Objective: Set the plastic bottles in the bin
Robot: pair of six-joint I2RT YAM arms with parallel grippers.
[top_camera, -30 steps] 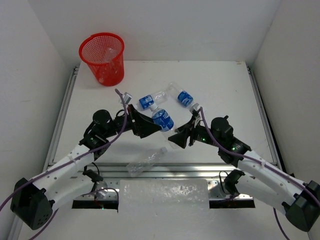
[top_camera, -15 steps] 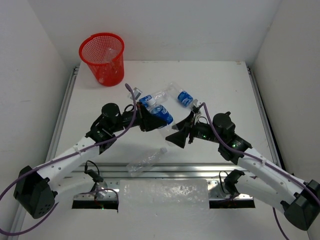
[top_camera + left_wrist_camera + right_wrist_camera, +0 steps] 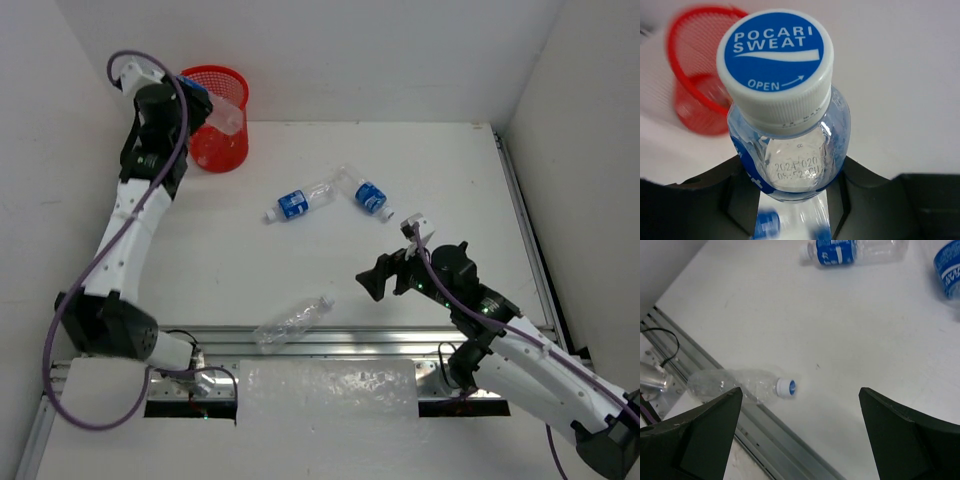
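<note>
Left gripper [image 3: 196, 100] is up at the bin [image 3: 215, 140], which stands at the table's [image 3: 330, 270] 11 o'clock corner. It is clamped on the held bottle [image 3: 224, 114]. In the top view the gripper is at the bin rim's 9 o'clock and the bottle's clear end reaches toward 3 o'clock over the mouth.

Left wrist view: the held bottle [image 3: 790, 150] sits between both dark fingers [image 3: 705, 200], gripped around the labelled body below the shoulder. The blue-and-white cap points toward the camera. The bin [image 3: 692, 75] is blurred, at 10 o'clock of the cap.

Right gripper [image 3: 375, 281] is low over the table at about 5 o'clock, fingers spread wide, holding nothing. In the right wrist view both fingers [image 3: 695, 435] stand far apart at the frame's lower corners. The clear bottle [image 3: 737, 385] lies on its side in the gap, close to the 8 o'clock finger, cap toward 3 o'clock, right beside the rail [image 3: 765, 445]. It does not touch that finger. In the top view the clear bottle [image 3: 292, 322] is at 8 o'clock of the right gripper, apart from it.

The blue-label bottle [image 3: 300, 201] and the second blue-label bottle [image 3: 362, 191] lie at table centre, with their clear ends close together. In the right wrist view they show at 12 o'clock [image 3: 855, 251] and 1 o'clock [image 3: 947, 270], well apart from the fingers.
</note>
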